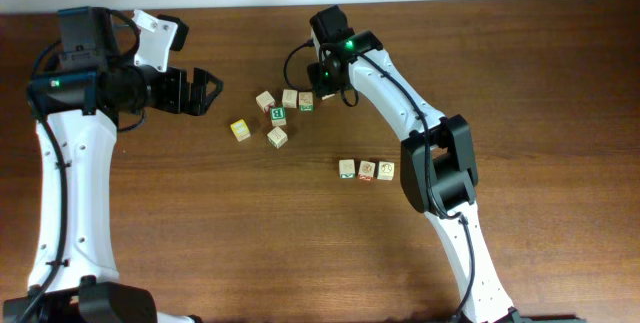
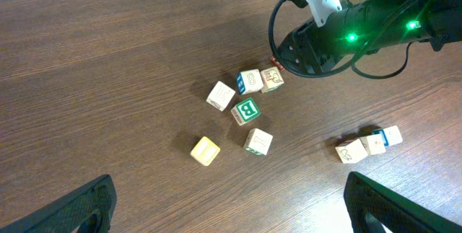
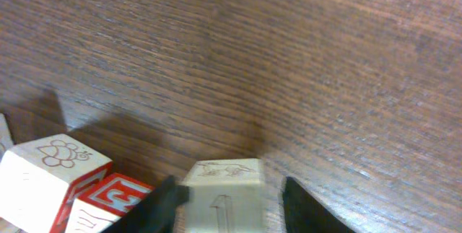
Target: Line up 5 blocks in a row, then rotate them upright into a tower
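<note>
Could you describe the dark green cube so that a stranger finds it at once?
On the wooden table, small cubes cluster between the left arm and the right arm. The dark green cube sits in the middle; it alone shows a green top with a white letter; its neighbours look pale or yellow.

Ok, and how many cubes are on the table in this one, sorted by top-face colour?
Yellow cube: 1
Dark green cube: 1
Pale wood cubes: at least 8
Total: at least 10
</note>
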Tool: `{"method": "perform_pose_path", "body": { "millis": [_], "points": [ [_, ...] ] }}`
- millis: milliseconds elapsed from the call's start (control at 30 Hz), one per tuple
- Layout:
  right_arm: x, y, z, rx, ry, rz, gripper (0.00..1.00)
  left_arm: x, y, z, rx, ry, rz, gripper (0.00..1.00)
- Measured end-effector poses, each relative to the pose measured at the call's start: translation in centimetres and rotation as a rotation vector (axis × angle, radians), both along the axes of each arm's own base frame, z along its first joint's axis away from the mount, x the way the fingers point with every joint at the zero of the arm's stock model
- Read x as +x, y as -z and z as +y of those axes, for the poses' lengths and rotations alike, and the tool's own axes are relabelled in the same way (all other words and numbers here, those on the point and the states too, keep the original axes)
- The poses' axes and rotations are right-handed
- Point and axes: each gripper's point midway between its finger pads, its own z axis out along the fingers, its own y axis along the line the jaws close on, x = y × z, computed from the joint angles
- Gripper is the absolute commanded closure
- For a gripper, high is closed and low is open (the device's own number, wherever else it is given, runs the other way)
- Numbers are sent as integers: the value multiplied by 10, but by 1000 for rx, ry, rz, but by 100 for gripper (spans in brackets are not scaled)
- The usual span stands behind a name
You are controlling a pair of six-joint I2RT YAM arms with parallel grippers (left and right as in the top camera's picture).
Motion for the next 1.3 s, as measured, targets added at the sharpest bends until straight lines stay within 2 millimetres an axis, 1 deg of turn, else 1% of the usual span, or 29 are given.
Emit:
{"method": "perform_pose_path", "body": {
  "millis": [100, 200, 233, 267, 300, 333, 367, 433, 467, 500, 533, 600, 633, 667, 733, 800, 833, 867, 933, 1033, 1067, 1167, 1267, 1300],
  "points": [
    [-3, 1, -1, 2, 18, 16, 68, 0, 0, 0, 0, 0, 0, 1],
    [-12, 0, -5, -12, 35, 61, 68, 0, 0, 0, 0, 0, 0, 1],
    [-13, -2, -6, -11, 43, 68, 68, 0, 0, 0, 0, 0, 0, 1],
    [-19, -4, -8, -15, 55, 93, 68, 0, 0, 0, 0, 0, 0, 1],
    [-23, -10, -8, -11, 63, 110, 69, 0, 0, 0, 0, 0, 0, 1],
    [-28, -21, -8, 2, 71, 129, 74, 0, 0, 0, 0, 0, 0, 1],
    [-33, -38, -6, 27, 77, 135, 76, 0, 0, 0, 0, 0, 0, 1],
    [-56, -74, -2, 86, 71, 189, 75, 0, 0, 0, 0, 0, 0, 1],
    [-68, -86, -3, 103, 80, 223, 75, 0, 0, 0, 0, 0, 0, 1],
    [-80, -93, -6, 103, 92, 262, 74, 0, 0, 0, 0, 0, 0, 1],
    [-96, -98, -8, 103, 112, 320, 74, 0, 0, 0, 0, 0, 0, 1],
    [-110, -84, -6, 89, 135, 389, 75, 0, 0, 0, 0, 0, 0, 1],
    [-119, -70, -2, 74, 142, 426, 74, 0, 0, 0, 0, 0, 0, 1],
    [-129, -58, 4, 59, 140, 457, 74, 0, 0, 0, 0, 0, 0, 1],
    [-153, -34, 22, 27, 120, 509, 74, 0, 0, 0, 0, 0, -1, 1],
    [-167, -20, 33, 8, 106, 532, 74, 0, 0, 0, 0, 0, 0, 1],
    [-176, -15, 35, -17, 109, 547, 74, 0, 0, 0, 0, 0, 0, 1],
    [-181, -10, 33, -49, 126, 547, 74, 0, 0, 0, 0, 0, 0, 1],
    [-180, -3, 21, -115, 185, 527, 74, 0, 0, 0, 0, 0, 0, 1],
    [-176, 3, 7, -183, 238, 494, 73, 0, 0, 0, 0, 0, 0, 1],
    [-174, 3, 3, -200, 250, 479, 70, 0, 0, 0, 0, 0, 0, 1],
    [-173, 3, 0, -220, 269, 467, 61, 0, 0, 0, 0, 0, 0, 1],
    [-176, 3, -4, -236, 273, 476, 56, 0, 0, 0, 0, 0, 0, 1],
    [-176, 3, -4, -238, 271, 478, 56, 0, 0, 0, 0, 0, 0, 1]
  ]
}}
